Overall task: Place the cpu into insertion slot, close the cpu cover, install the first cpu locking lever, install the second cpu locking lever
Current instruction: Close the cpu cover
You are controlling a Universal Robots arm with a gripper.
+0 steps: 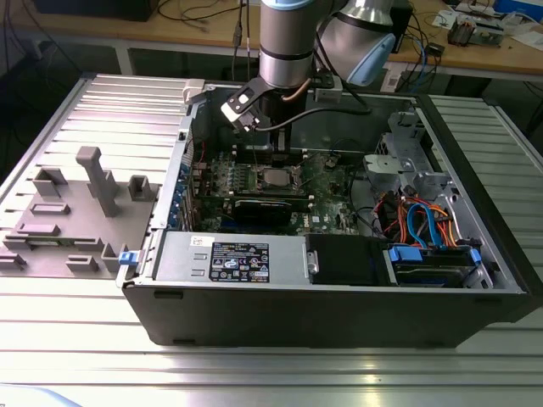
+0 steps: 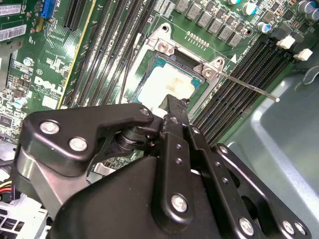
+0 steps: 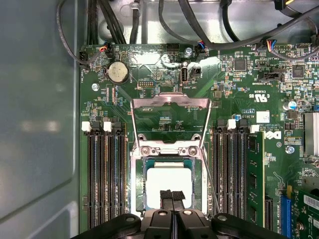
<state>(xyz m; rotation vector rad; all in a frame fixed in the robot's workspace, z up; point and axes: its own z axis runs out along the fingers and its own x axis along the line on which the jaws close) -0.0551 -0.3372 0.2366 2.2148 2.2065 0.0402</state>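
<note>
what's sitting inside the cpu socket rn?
The flat silver-grey square cpu lies inside the dark, silvery-rimmed insertion slot, with the hinged metal cover frame flipped open. The black gripper hides one edge of the chip.

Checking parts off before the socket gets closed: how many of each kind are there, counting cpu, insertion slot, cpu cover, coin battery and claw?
cpu: 1
insertion slot: 1
cpu cover: 1
coin battery: 1
claw: 1
Total: 5

Silver-grey arm, blue joint cap — black gripper, silver screws.
</note>
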